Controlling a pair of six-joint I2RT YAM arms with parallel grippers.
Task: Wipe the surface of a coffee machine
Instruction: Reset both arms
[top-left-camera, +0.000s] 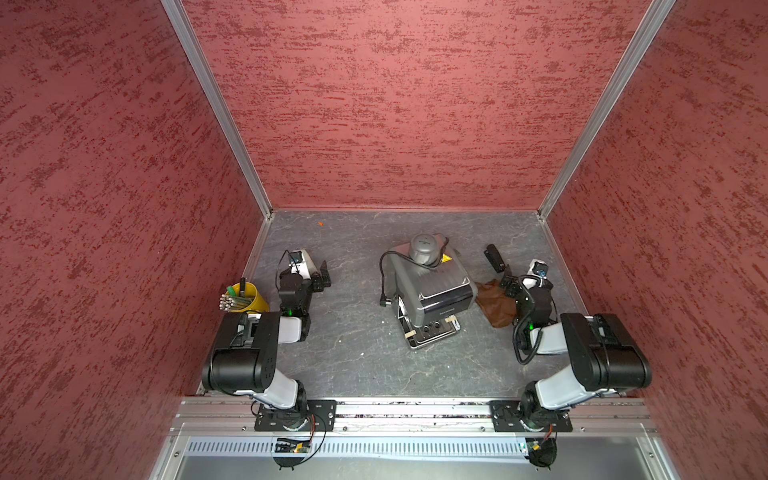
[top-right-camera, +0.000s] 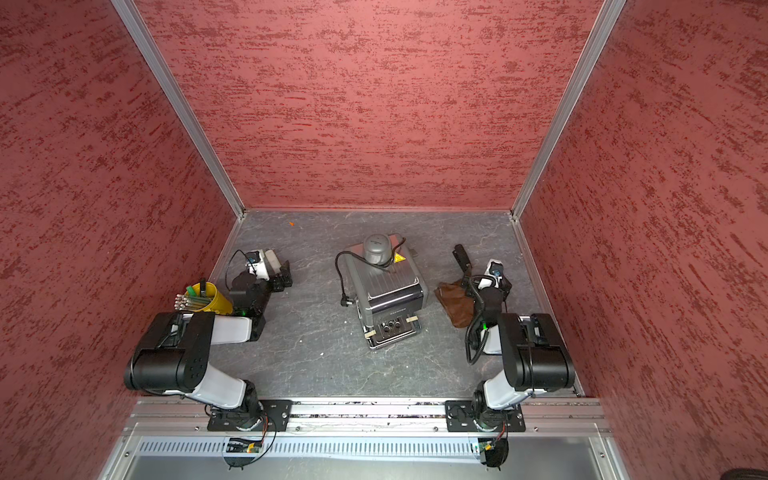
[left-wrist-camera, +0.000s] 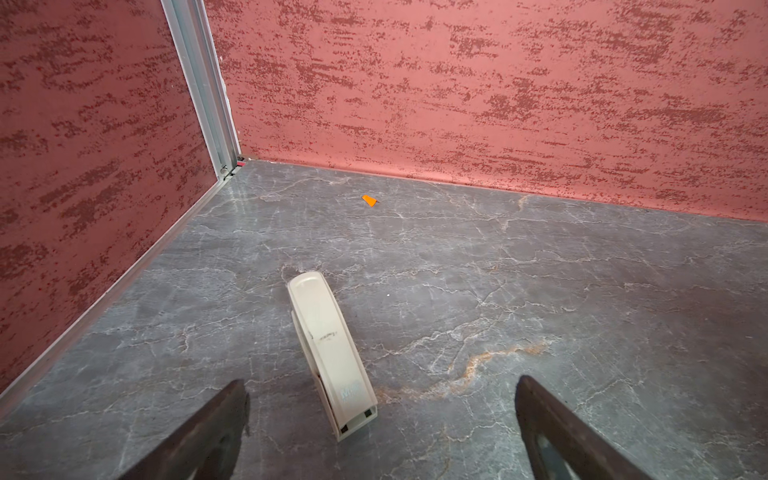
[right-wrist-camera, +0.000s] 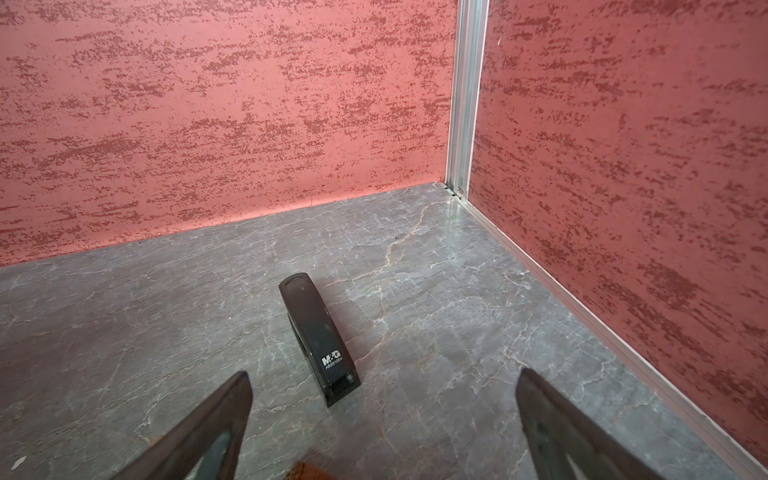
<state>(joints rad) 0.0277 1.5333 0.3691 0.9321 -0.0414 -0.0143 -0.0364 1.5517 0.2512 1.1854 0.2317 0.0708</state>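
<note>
So, surface (top-left-camera: 357, 365): we see a flat grey slab, marbled with pale veins, walled on three sides by rough red-speckled panels.
Coffee machine (top-left-camera: 430, 291): boxy, brushed grey-silver metal. It stands near the middle of the surface, turned a little askew, with its dark front panel and drip tray toward the near edge.
Dome (top-left-camera: 424, 248): a smooth rounded grey cap on the machine's top, at the end toward the far edge, with a yellow triangular sticker (top-left-camera: 446, 258) beside it.
Cord (top-left-camera: 384, 274): thin and black, looping off the machine's left side, its plug lying on the surface.
Cloth (top-left-camera: 494, 305): brown and crumpled, just beside the machine on its right; we cannot tell whether they touch.
Left gripper (left-wrist-camera: 380, 384): jaws spread wide and holding nothing, low near the left edge, with a cream stapler (left-wrist-camera: 328, 353) lying by its dark fingertips.
Right gripper (right-wrist-camera: 384, 374): jaws likewise wide and empty, near the right edge by the cloth's far end, with a black stapler (right-wrist-camera: 318, 336) just ahead.
Cup (top-left-camera: 253, 301): yellow and round, filled with thin sticks, at the left edge.
Scrap (left-wrist-camera: 369, 200): a small orange wedge near the far-left corner.
</note>
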